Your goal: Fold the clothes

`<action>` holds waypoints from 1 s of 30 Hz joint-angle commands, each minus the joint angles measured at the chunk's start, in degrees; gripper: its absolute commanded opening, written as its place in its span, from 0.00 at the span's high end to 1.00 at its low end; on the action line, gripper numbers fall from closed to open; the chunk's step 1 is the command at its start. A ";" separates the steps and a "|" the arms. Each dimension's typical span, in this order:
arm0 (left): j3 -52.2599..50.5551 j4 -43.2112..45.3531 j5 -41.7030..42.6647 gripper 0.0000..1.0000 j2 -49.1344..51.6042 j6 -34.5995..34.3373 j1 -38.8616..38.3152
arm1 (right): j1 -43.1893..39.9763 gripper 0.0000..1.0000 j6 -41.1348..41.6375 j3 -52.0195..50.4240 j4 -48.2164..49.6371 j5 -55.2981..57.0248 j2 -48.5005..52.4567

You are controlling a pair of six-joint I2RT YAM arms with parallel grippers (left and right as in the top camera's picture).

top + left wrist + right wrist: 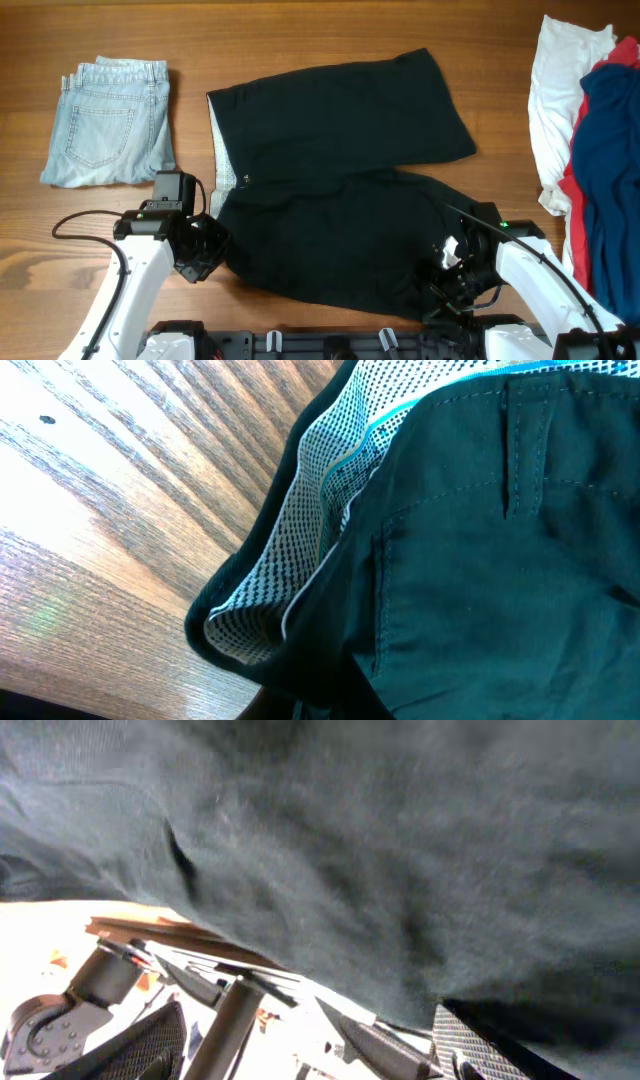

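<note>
A large black trouser-like garment [340, 180] lies spread on the wooden table [300, 30], its two legs pointing right and its pale mesh waistband lining [222, 155] at the left. My left gripper [207, 250] is at the near corner of the waistband. In the left wrist view the black cloth [500, 560] and mesh lining [300, 550] bunch into the jaws [320, 710], which are shut on it. My right gripper [450, 282] is at the near leg's hem. In the right wrist view its fingers [315, 1050] are spread wide, with the black cloth [350, 850] just beyond them.
Folded light-blue denim [110, 122] lies at the back left. A pile of white [555, 90], red and navy [605, 160] clothes lies at the right edge. A black cable [70, 222] loops by the left arm. The robot base rail [330, 345] runs along the near edge.
</note>
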 commanded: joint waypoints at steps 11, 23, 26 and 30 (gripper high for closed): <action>0.92 -0.04 0.09 0.91 -0.44 0.92 0.48 | 0.52 0.12 18.43 -0.50 14.60 6.62 -0.72; 0.92 -0.39 0.07 0.91 -0.44 0.90 0.48 | 0.50 0.18 22.25 -0.48 37.51 22.16 7.74; 0.92 0.87 0.07 0.91 -0.44 0.92 0.48 | 0.48 0.19 20.76 -0.22 46.42 22.69 11.13; 0.92 4.85 0.07 0.91 -0.44 0.92 0.48 | 0.28 0.20 19.93 2.91 50.10 23.41 12.81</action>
